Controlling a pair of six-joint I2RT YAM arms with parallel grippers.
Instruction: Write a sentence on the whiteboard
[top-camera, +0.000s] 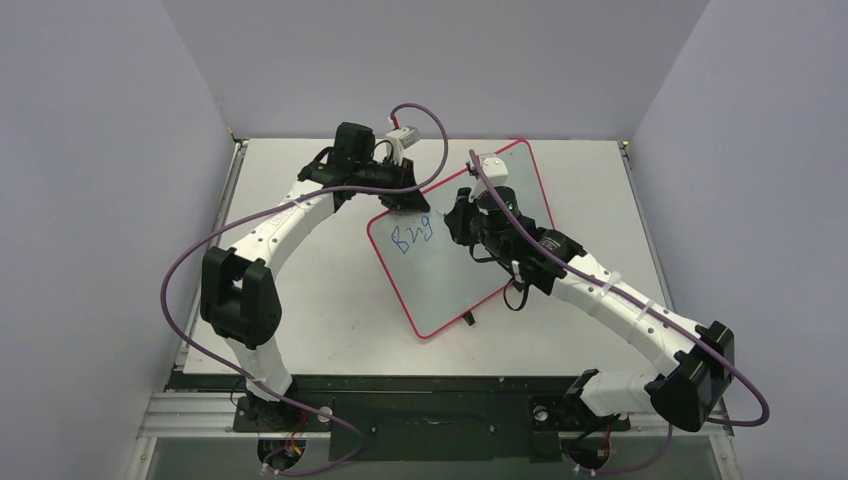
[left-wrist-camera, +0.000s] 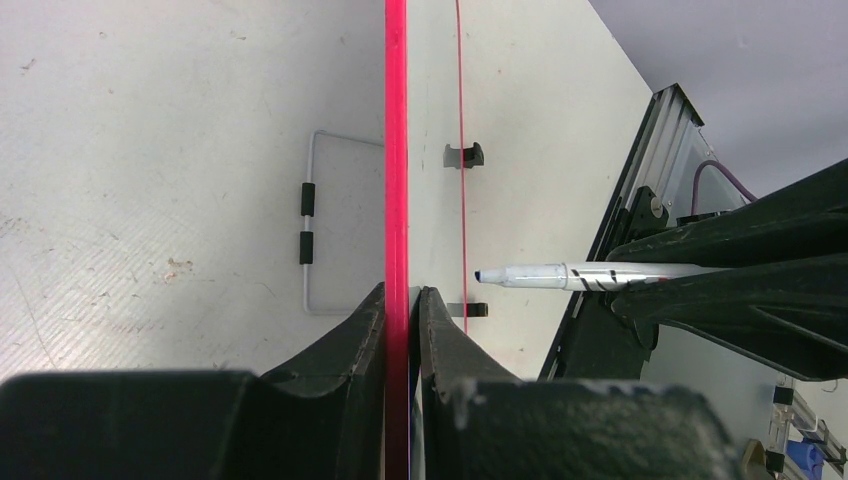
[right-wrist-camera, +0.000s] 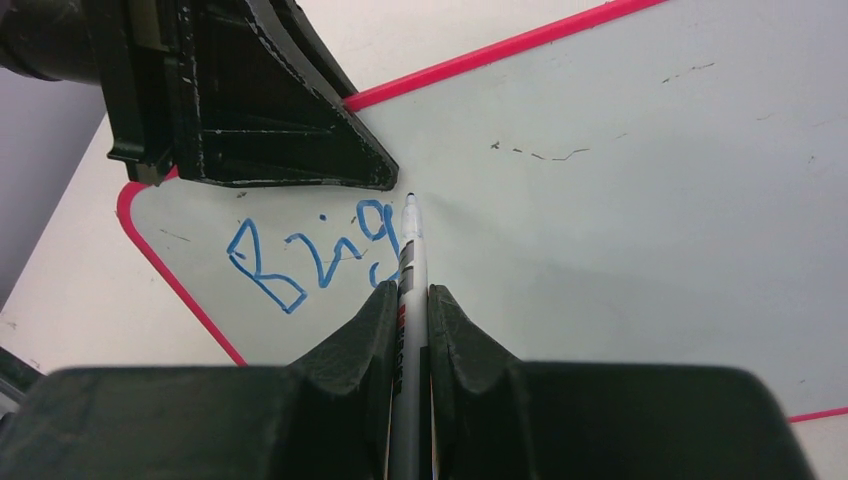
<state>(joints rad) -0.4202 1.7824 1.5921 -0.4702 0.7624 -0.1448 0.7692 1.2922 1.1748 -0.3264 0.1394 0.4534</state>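
sentence (right-wrist-camera: 318, 258) partly behind marker (right-wrist-camera: 411, 262), whiteboard (right-wrist-camera: 620, 220) cropped

White links (top-camera: 290, 222); black joints (top-camera: 240, 295); purple cables (top-camera: 166, 290); left claw (left-wrist-camera: 403, 297), right claw (right-wrist-camera: 410, 293) black.

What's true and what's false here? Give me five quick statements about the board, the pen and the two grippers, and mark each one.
1. The left gripper is clamped on the red rim of the board. True.
2. The right gripper holds a pen with its tip at the board. True.
3. The letters on the board are red. False: they are blue.
4. Two full lines of writing cover the board. False: only a few letters show, near one corner.
5. The board lies square to the edges of the table. False: it is turned at an angle.
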